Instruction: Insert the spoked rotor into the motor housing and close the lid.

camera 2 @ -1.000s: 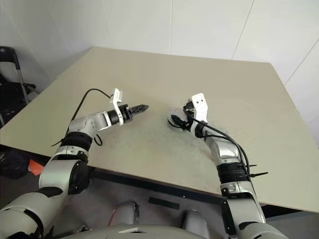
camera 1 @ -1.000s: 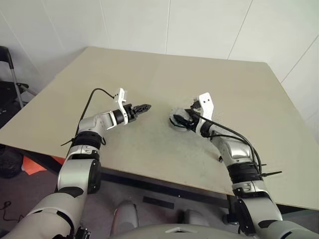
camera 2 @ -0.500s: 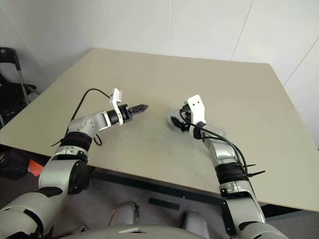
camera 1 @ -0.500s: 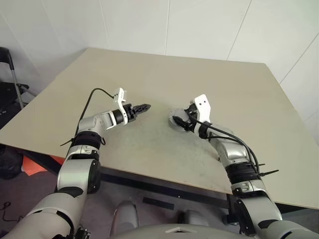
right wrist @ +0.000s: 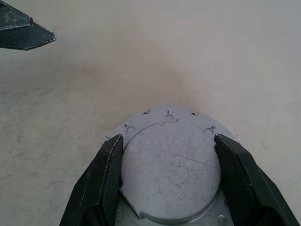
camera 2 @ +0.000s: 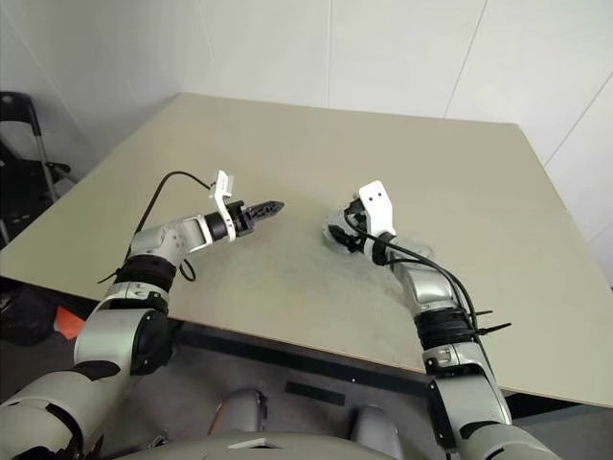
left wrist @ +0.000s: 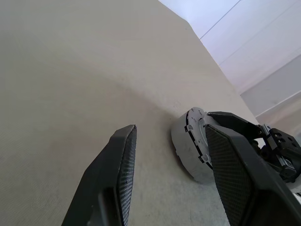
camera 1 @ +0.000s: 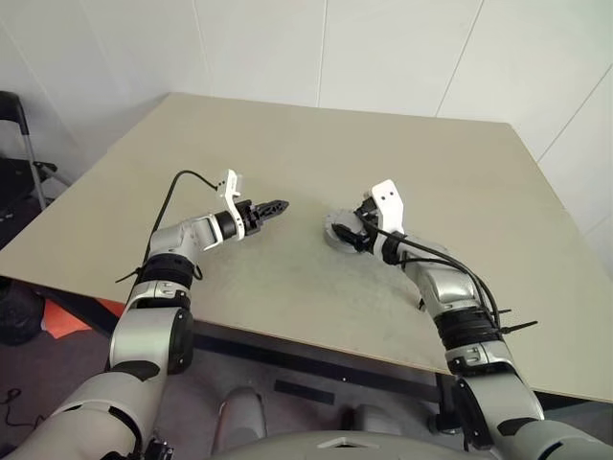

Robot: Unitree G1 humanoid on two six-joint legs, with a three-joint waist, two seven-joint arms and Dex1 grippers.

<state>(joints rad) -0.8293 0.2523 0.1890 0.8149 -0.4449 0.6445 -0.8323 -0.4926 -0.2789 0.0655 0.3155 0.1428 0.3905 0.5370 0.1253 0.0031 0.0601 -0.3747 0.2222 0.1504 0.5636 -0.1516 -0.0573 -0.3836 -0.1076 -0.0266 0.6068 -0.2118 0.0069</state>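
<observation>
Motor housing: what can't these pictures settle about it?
- Rotor inside: the lid covers the motor housing top in the right wrist view.
- Right gripper contact with the lid: fingers flank it; touching unclear.
- Housing's near side: cut off by that view's edge.
- Eye views: assembly too small, behind the gripper.

Bare test room or lab: plain beige tabletop (camera 1: 287, 153) against white panelled walls (camera 1: 383, 48); black folding frame (camera 1: 19, 144) on floor beside tabletop's left edge; orange item (camera 1: 62, 321) on floor below that edge.
</observation>
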